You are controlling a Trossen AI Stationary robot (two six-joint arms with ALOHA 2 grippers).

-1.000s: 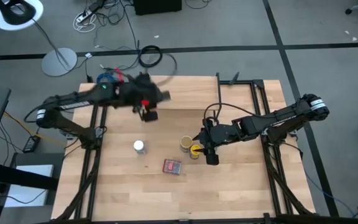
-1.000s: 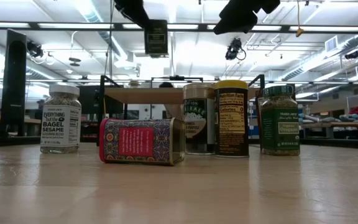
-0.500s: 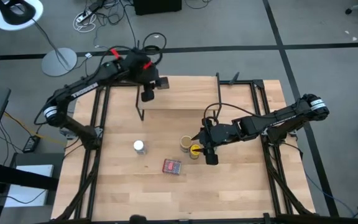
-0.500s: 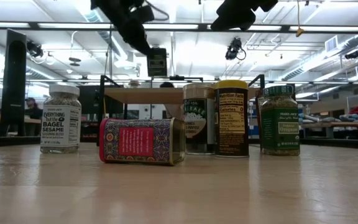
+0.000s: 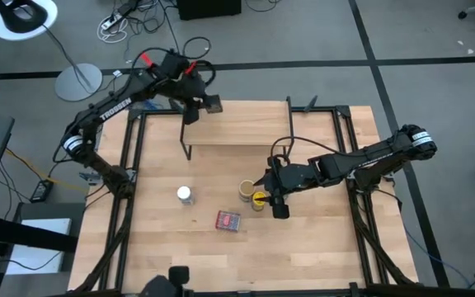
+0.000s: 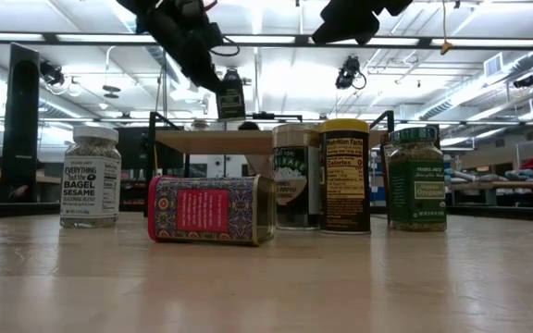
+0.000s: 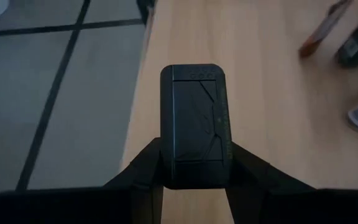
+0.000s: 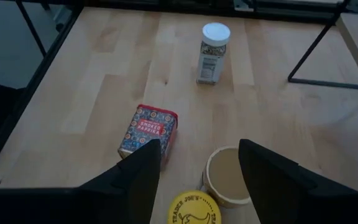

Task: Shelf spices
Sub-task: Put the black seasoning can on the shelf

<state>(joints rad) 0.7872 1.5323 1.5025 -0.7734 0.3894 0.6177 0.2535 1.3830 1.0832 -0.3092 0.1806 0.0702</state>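
A wooden bench is carried on a black metal frame. At ten o'clock of it, a floor lamp with a round grey base is seen on the grey floor, and loose cables are strewn at eleven o'clock. Dark tape lines are laid across the floor.

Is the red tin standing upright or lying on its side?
On its side: the red tin lies lengthwise on the table, its label sideways.

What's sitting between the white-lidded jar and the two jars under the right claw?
Nothing: bare table separates the white-lidded jar from the tan-capped jar and yellow-lidded jar in the high view. The red tin lies nearer the front.
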